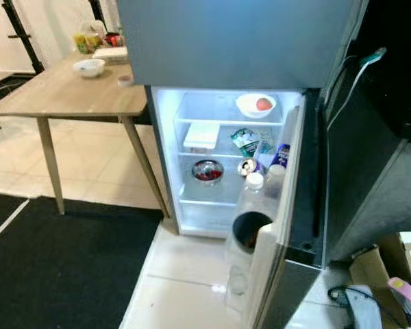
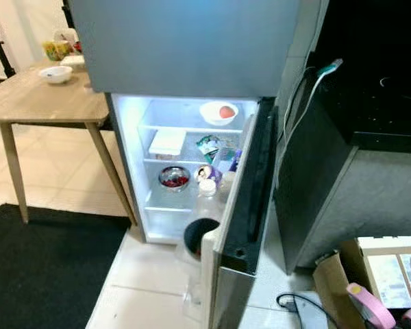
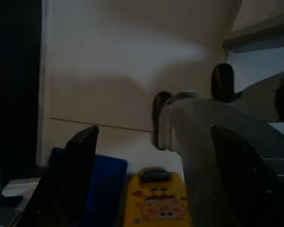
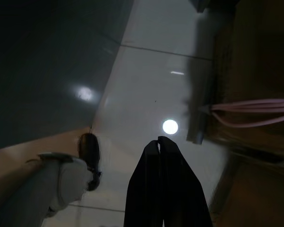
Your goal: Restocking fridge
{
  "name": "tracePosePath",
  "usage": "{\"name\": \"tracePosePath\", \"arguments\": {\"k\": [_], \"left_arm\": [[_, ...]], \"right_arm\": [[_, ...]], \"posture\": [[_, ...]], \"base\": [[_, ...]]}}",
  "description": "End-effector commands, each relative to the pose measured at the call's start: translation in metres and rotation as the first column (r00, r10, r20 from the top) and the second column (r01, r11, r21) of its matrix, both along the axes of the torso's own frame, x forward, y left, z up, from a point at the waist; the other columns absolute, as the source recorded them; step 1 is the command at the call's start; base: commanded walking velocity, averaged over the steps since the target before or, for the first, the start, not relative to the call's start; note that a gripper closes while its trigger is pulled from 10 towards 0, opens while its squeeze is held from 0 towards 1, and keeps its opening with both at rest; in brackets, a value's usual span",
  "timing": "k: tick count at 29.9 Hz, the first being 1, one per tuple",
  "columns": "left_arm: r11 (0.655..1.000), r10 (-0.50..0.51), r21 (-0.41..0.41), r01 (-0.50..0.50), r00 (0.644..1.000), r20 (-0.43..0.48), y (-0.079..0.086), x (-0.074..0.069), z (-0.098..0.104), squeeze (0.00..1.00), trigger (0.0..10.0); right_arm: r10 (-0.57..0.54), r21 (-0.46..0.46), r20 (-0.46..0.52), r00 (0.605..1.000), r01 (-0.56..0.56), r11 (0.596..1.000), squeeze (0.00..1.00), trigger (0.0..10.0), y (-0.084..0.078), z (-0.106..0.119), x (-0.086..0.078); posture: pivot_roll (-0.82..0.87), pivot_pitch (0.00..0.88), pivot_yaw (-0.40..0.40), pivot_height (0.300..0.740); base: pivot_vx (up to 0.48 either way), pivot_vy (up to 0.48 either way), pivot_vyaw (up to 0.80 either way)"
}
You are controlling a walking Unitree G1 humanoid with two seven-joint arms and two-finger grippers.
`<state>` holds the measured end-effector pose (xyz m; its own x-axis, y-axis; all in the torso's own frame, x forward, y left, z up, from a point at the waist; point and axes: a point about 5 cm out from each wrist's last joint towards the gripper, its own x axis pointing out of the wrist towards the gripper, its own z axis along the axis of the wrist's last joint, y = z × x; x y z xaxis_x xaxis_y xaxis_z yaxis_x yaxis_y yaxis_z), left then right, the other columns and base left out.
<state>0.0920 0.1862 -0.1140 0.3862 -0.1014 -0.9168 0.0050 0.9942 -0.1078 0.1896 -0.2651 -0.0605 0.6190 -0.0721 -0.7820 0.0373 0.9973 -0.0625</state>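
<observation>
The fridge [image 1: 233, 41] stands ahead with its lower door [image 1: 282, 233] swung open to the right and the inside lit. On the shelves are a white bowl with a red fruit [image 1: 255, 105], a flat white container [image 1: 202, 136], a metal bowl of red food [image 1: 207, 171] and green packets [image 1: 245, 140]. A can [image 1: 247, 166] and a capped bottle [image 1: 255, 181] sit in the door rack. My left gripper [image 3: 154, 130] hangs open over a yellow cartoon carton [image 3: 156, 201] and a blue box [image 3: 106, 189]. My right gripper [image 4: 159, 142] hangs shut above the floor tiles.
A wooden table [image 1: 61, 92] at the left carries a white bowl [image 1: 89, 66] and other items. A black mat [image 1: 55, 260] covers the floor at front left. A cardboard box [image 1: 377, 267], a pink roll [image 1: 407, 295] and cables [image 1: 349, 298] lie at front right beside a dark cabinet [image 1: 377, 171].
</observation>
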Motion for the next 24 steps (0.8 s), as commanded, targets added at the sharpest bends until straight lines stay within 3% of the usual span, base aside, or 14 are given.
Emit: {"name": "tracePosePath", "arguments": {"k": [1, 3, 5, 6, 7, 8, 11, 15, 16, 17, 18, 21, 23, 24], "left_arm": [[1.000, -0.010, -0.028, 0.009, 0.998, -0.070, -0.007, -0.017, -0.005, 0.00, 10.0], [0.999, -0.009, -0.034, 0.007, 0.998, -0.069, -0.007, -0.017, -0.005, 0.00, 10.0], [0.999, -0.009, -0.036, 0.006, 0.998, -0.069, -0.007, -0.017, -0.005, 0.00, 10.0], [0.999, -0.007, -0.038, 0.005, 0.998, -0.068, -0.008, -0.017, -0.005, 0.00, 10.0], [0.999, -0.007, -0.038, 0.005, 0.998, -0.068, -0.008, -0.017, -0.005, 0.00, 10.0], [0.999, -0.006, -0.039, 0.004, 0.998, -0.068, -0.008, -0.017, -0.005, 0.00, 10.0], [0.999, -0.004, -0.043, 0.001, 0.998, -0.067, -0.009, -0.017, -0.005, 0.00, 10.0], [0.999, -0.004, -0.044, 0.001, 0.998, -0.067, -0.010, -0.017, -0.005, 0.00, 10.0], [0.999, -0.003, -0.046, 0.000, 0.998, -0.067, -0.010, -0.017, -0.005, 0.00, 10.0], [0.999, -0.002, -0.048, -0.001, 0.998, -0.068, -0.011, -0.017, -0.005, 0.00, 10.0], [0.999, -0.002, -0.048, -0.001, 0.998, -0.068, -0.011, -0.017, -0.005, 0.00, 10.0], [0.999, 0.001, -0.054, -0.004, 0.998, -0.069, -0.012, -0.018, -0.005, 0.00, 10.0], [0.998, 0.002, -0.055, -0.006, 0.998, -0.069, -0.011, -0.018, -0.005, 0.00, 10.0], [0.998, 0.004, -0.055, -0.008, 0.998, -0.068, -0.012, -0.018, -0.005, 0.00, 10.0]], "right_arm": [[-0.025, 0.043, 0.053, 0.998, 0.023, 0.999, 0.00, 10.0, 0.003, 0.005, 0.010], [-0.015, 0.148, 0.143, 0.990, -0.007, 0.989, 0.00, 10.0, 0.012, 0.016, 0.031], [0.016, 0.209, 0.177, 0.984, -0.053, 0.976, 0.00, 10.0, 0.020, 0.021, 0.039], [0.085, 0.282, 0.218, 0.972, -0.146, 0.948, 0.00, 4.3, 0.031, 0.026, 0.047], [0.085, 0.282, 0.218, 0.972, -0.146, 0.948, 0.00, 4.3, 0.031, 0.026, 0.047], [0.149, 0.328, 0.247, 0.957, -0.227, 0.917, 0.00, 0.0, 0.040, 0.029, 0.052], [0.334, 0.439, 0.331, 0.883, -0.457, 0.774, 0.00, 0.0, 0.064, 0.044, 0.065], [0.390, 0.450, 0.353, 0.850, -0.520, 0.726, 0.00, 0.0, 0.070, 0.048, 0.068], [0.453, 0.456, 0.373, 0.810, -0.585, 0.670, 0.00, 0.0, 0.077, 0.053, 0.071], [0.536, 0.465, 0.408, 0.739, -0.674, 0.575, 0.00, 10.0, 0.088, 0.060, 0.074], [0.536, 0.465, 0.408, 0.739, -0.674, 0.575, 0.00, 10.0, 0.088, 0.060, 0.074], [0.682, 0.455, 0.549, 0.483, -0.857, 0.241, 0.00, 10.0, 0.129, 0.089, 0.082], [0.654, 0.426, 0.661, 0.368, -0.902, 0.076, 0.00, 10.0, 0.155, 0.114, 0.086], [0.565, 0.414, 0.753, 0.338, -0.910, -0.008, 0.00, 10.0, 0.169, 0.137, 0.089]], "posture": [[-0.11, 0.000, -0.017, 0.740], [-0.11, 0.000, -0.017, 0.740], [-0.11, 0.000, -0.017, 0.740], [-0.11, 0.000, -0.017, 0.740], [-0.11, 0.000, -0.017, 0.740], [-0.11, 0.000, -0.017, 0.740], [-0.10, 0.000, -0.019, 0.740], [-0.10, 0.000, -0.021, 0.740], [-0.10, 0.000, -0.021, 0.740], [-0.10, 0.000, -0.022, 0.740], [-0.10, 0.000, -0.022, 0.740], [-0.10, 0.000, -0.022, 0.740], [-0.10, 0.000, -0.024, 0.740], [-0.09, 0.000, -0.030, 0.740]], "base": [[0.000, 0.000, 0.00], [0.000, 0.000, 0.00], [0.000, 0.000, 0.00], [0.000, 0.000, 0.00], [0.000, 0.000, 0.00], [0.000, 0.000, 0.00], [0.000, 0.000, 0.00], [0.000, 0.000, 0.00], [0.000, 0.000, 0.00], [0.000, 0.000, 0.00], [0.000, 0.000, 0.00], [0.000, 0.000, 0.00], [0.000, 0.000, 0.00], [0.000, 0.000, 0.00]]}}
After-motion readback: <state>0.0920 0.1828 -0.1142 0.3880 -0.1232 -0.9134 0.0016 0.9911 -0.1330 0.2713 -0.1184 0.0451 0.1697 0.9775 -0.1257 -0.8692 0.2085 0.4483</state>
